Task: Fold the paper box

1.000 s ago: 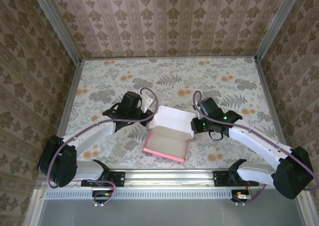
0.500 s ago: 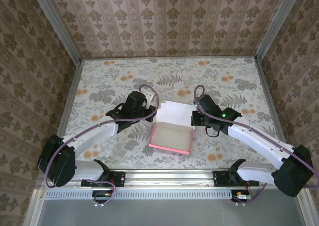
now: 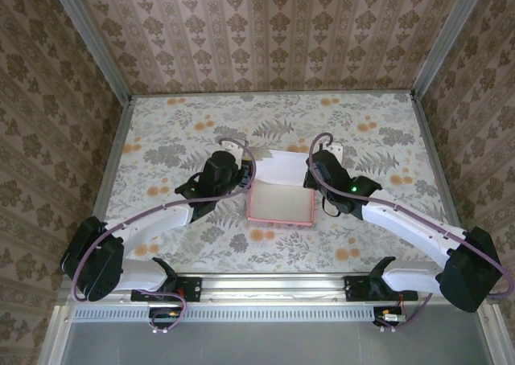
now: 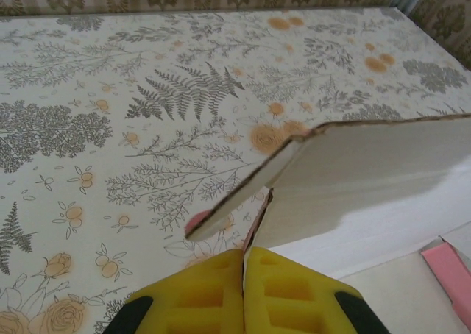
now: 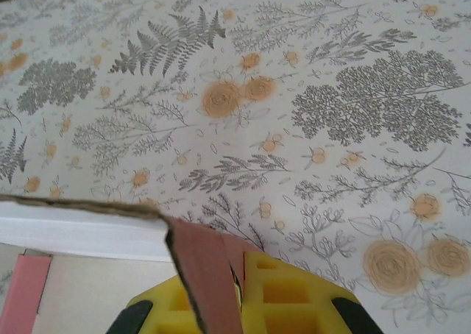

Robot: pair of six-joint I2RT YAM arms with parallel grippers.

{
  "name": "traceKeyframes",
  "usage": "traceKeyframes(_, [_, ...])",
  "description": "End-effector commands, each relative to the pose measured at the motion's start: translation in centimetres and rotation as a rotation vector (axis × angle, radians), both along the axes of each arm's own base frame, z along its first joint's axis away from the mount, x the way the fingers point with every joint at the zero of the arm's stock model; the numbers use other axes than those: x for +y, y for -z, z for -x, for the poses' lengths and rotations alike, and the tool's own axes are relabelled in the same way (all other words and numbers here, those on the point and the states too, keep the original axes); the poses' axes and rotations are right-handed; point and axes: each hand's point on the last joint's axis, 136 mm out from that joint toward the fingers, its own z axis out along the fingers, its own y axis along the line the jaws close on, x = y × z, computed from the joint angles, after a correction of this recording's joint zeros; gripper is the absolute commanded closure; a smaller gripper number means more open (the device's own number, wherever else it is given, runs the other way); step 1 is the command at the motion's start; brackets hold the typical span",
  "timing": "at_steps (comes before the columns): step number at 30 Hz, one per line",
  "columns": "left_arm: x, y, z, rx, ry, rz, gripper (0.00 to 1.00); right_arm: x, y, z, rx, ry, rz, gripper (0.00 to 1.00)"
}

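Note:
The paper box (image 3: pixel 280 205) lies mid-table, a shallow pink-edged tray with a whitish inside. Its lid flap (image 3: pixel 283 166) stands up behind it. My left gripper (image 3: pixel 245 190) is at the box's left side. In the left wrist view its yellow fingers (image 4: pixel 199 293) are pressed together on a thin edge of the box's left wall, under the whitish lid (image 4: pixel 368 168). My right gripper (image 3: pixel 312 185) is at the box's right side, and there the fingers (image 5: pixel 294 297) are shut on a pink side flap (image 5: pixel 206 275).
A floral cloth covers the table (image 3: pixel 378 140), with patterned walls (image 3: pixel 265 35) on three sides. A metal rail (image 3: pixel 273 283) with both arm bases runs along the near edge. Bare cloth lies behind and to either side of the box.
The box has moved away from the near edge and turned square to the table. Both grippers travelled with it, still holding its sides. The right jaws closed a little tighter.

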Motion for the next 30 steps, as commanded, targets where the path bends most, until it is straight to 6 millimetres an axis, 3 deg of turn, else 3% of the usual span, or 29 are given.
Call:
traceKeyframes(1, [0.2, -0.2, -0.7, -0.051, -0.061, 0.075, 0.92, 0.1, -1.2, -1.1, -0.13, 0.049, -0.054, 0.95])
traceKeyframes(10, [0.0, 0.5, -1.2, -0.097, -0.11, 0.209, 0.9, 0.1, 0.4, -0.4, -0.206, 0.041, -0.05, 0.95])
traceKeyframes(30, [-0.8, 3.9, 1.1, -0.053, -0.181, 0.359, 0.9, -0.1, 2.4, 1.0, -0.231, 0.076, -0.015, 0.96])
